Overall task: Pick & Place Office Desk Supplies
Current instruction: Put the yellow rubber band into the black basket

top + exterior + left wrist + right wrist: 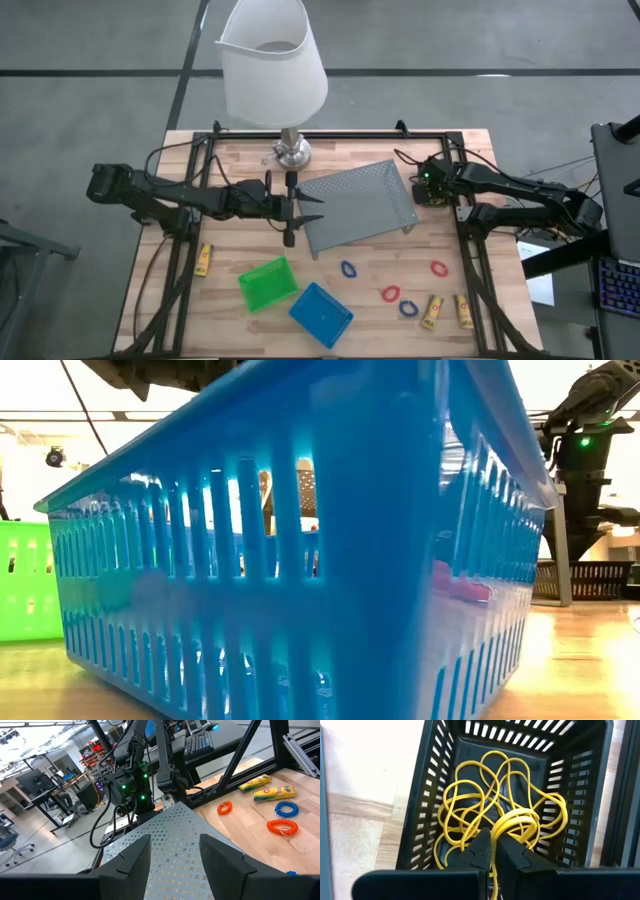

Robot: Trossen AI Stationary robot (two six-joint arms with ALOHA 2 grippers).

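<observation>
Visibility was pretty bad in the low view: the blue bin (300,550) filled nearly the whole picture, with the green bin (25,580) cut off at the left edge. Right hand (492,842) was pinched shut on a bunch of yellow rubber bands (495,800) inside the black bin (445,750), far right on the wooden counter (370,300). Left hand (175,852) hung open over the grey mesh tray (170,845). Red and blue loops (390,294) and yellow sticks (432,310) lay near right. Cluttered workshop beyond.

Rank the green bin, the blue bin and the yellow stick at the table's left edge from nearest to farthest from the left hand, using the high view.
1. Green bin, just below the left hand.
2. Blue bin, at the front edge.
3. Yellow stick, at the left edge.
</observation>
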